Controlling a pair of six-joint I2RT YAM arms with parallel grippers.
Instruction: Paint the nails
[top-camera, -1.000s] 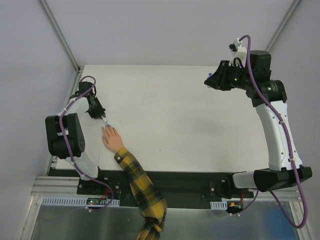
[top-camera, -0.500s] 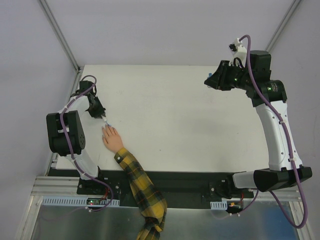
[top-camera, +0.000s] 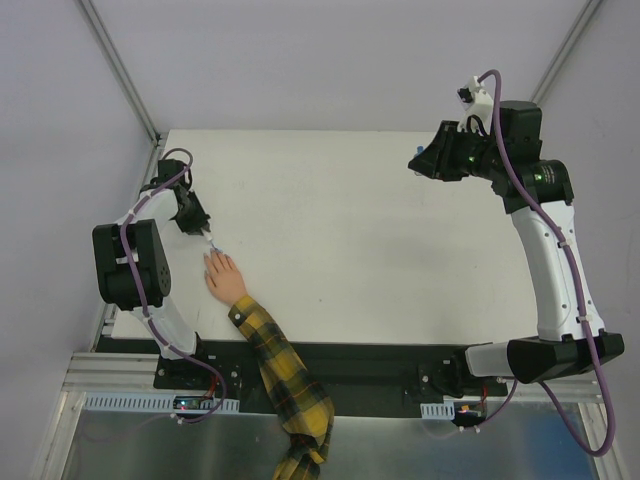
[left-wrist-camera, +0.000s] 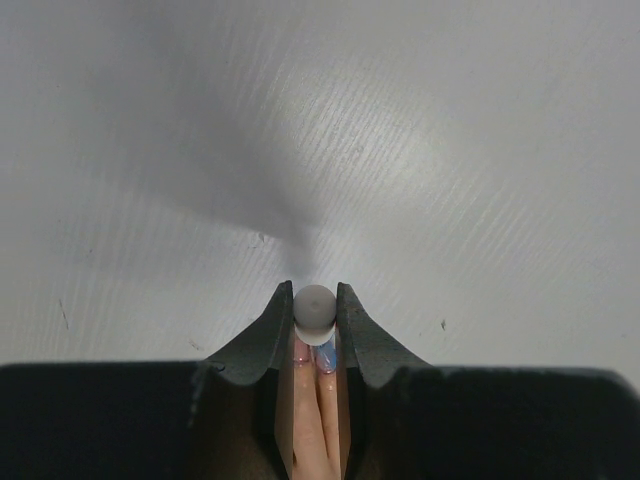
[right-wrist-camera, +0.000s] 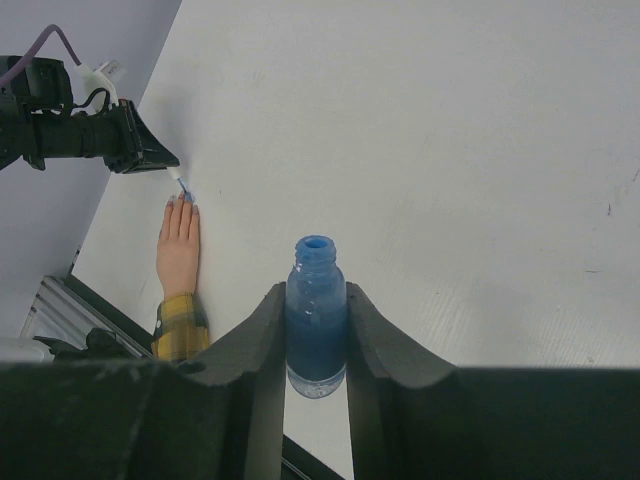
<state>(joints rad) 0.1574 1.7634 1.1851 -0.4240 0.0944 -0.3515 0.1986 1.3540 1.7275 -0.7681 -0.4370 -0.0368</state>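
A small peach hand (top-camera: 224, 278) with a yellow-and-black plaid sleeve (top-camera: 280, 370) lies flat near the table's left front. My left gripper (top-camera: 203, 232) is shut on a brush with a grey round cap (left-wrist-camera: 315, 305); the brush tip points down at the fingertips. In the left wrist view two fingers show between the jaws, one nail blue (left-wrist-camera: 326, 356), the one beside it pinkish (left-wrist-camera: 301, 352). My right gripper (top-camera: 421, 161) is held high at the far right, shut on an open bottle of blue polish (right-wrist-camera: 316, 310). The right wrist view also shows the hand (right-wrist-camera: 178, 250) and the brush (right-wrist-camera: 180, 183).
The white table (top-camera: 360, 230) has a black front rail (top-camera: 380, 355) where the arm bases sit. The sleeve hangs over the front edge. The left arm's body (top-camera: 130, 270) stands close beside the hand at the table's left edge.
The left arm has shifted very slightly; the brush stays over the fingertips. The right arm and the bottle have not moved.
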